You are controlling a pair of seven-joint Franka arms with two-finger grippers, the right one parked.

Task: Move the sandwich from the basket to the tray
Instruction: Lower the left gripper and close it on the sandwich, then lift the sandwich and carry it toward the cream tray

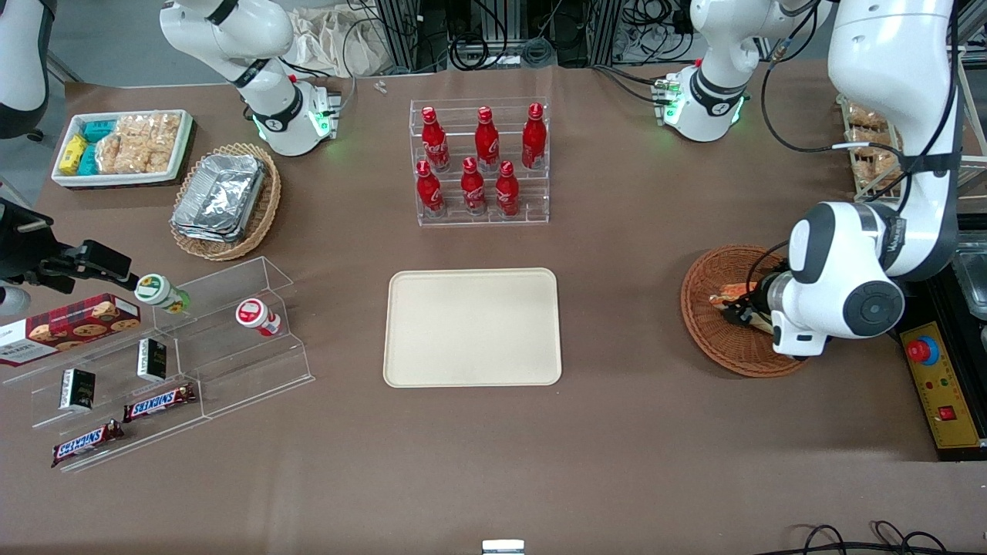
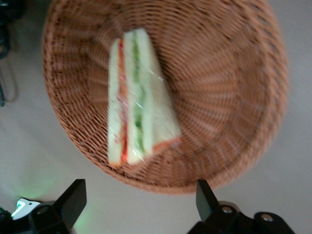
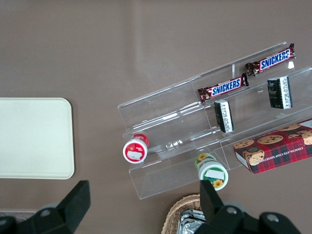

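Wrist view, tool (image 2: 139, 200) wide open, above sandwich (image 2: 138, 113)

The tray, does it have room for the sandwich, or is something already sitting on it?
The tray is bare from rim to rim. Bare tablecloth borders it toward the basket, nearer the camera, and up to the bottle rack. The basket end is crowded: the open gripper hovers over the sandwich there.
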